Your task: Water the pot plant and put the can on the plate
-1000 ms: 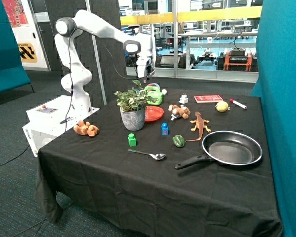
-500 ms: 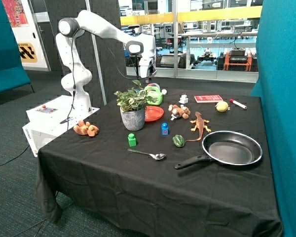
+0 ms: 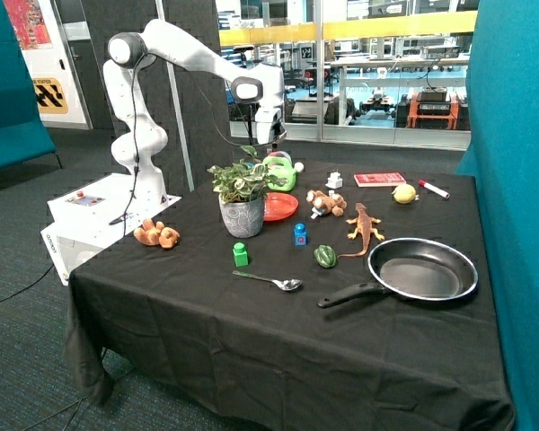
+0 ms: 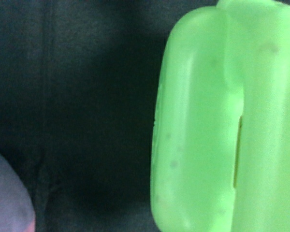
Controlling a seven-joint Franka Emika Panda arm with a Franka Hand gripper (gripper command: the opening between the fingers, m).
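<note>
The pot plant (image 3: 241, 193), with variegated leaves in a grey patterned pot, stands near the middle of the black table. The red-orange plate (image 3: 282, 206) lies just beside it. The bright green can (image 3: 281, 172) stands on the cloth behind the plant and plate, its white-tipped spout toward the right. My gripper (image 3: 272, 146) hangs directly above the can, very close to its top. In the wrist view the can (image 4: 222, 121) fills one side of the picture at close range, over black cloth (image 4: 87, 96).
A small green block (image 3: 241, 254), a blue toy (image 3: 300, 234), a dark green pepper toy (image 3: 324, 257) and a spoon (image 3: 271, 282) lie in front of the plant. A black frying pan (image 3: 422, 272), an orange lizard (image 3: 363, 224), plush toys, a lemon and a red book are also on the table.
My gripper has moved a little lower and closer to the top of the can. The can, the plant and the plate have not moved.
</note>
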